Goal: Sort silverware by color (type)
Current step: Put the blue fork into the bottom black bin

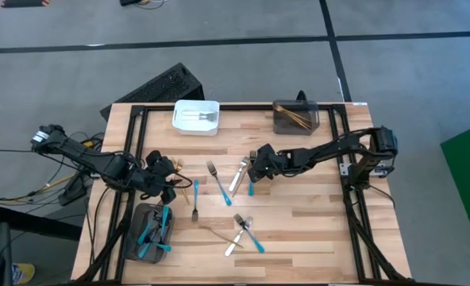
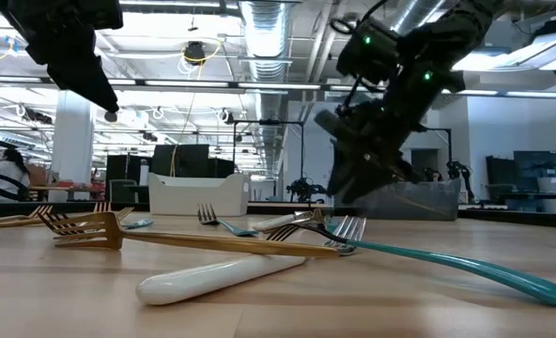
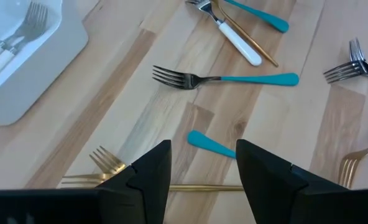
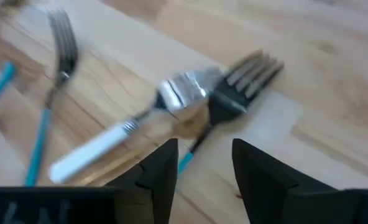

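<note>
right end effector (image 1: pixel 255 172) open above blue-handled fork (image 4: pixel 234 99), white-handled fork (image 4: pixel 134 127) beside

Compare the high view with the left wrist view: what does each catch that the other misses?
Only the high view: the dark grey bin holding blue-handled pieces at the table's near left, the clear bin with gold pieces at the far right, and the right claw low over the blue-handled fork mid-table. Only the left wrist view: the left claw open and empty, a gold fork passing under its fingers. Both: the white bin, the blue-handled fork and the crossed cluster.
</note>
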Controlling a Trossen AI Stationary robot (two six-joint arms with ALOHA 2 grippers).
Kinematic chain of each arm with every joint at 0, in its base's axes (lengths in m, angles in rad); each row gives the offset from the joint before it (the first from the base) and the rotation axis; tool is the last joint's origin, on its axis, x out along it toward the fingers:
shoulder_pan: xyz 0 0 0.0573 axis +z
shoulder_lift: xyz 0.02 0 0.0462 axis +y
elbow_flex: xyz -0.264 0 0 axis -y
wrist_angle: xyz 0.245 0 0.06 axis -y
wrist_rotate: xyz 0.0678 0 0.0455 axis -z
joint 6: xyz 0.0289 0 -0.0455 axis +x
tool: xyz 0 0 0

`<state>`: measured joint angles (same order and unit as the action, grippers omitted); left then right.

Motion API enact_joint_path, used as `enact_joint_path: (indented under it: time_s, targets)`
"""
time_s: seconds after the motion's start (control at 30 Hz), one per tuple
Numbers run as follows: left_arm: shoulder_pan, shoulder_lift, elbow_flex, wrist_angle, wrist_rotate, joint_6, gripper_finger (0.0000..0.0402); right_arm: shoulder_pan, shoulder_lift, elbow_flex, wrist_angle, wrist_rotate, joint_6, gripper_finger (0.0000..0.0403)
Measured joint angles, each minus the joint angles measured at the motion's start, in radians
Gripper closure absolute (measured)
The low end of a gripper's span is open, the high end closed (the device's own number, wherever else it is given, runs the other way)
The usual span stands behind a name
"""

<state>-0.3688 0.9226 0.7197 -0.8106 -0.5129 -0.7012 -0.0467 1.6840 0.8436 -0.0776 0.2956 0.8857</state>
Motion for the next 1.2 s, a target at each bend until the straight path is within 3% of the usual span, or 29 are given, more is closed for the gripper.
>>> enact_joint_path:
  time_s: [0.37, 0.73, 1.07, 1.2]
  targets:
    - [-0.001, 0.000, 0.000, 0.028, -0.171, 0.025, 0.0235, 0.016, 0.032, -0.001, 0.027, 0.003, 0.030, 0.0236]
    - [-0.001, 0.000, 0.000, 0.055, -0.215, 0.066, 0.0235, 0.047, 0.125, 0.003, 0.125, -0.036, 0.041, 0.0247]
    - [0.020, 0.000, -0.001, 0.084, -0.262, 0.040, 0.0235, 0.030, 0.133, 0.003, 0.119, -0.038, 0.006, 0.0369]
    - [0.034, 0.007, -0.046, 0.171, -0.252, 0.036, 0.0235, 0.023, 0.131, 0.003, 0.121, -0.035, -0.043, 0.0393]
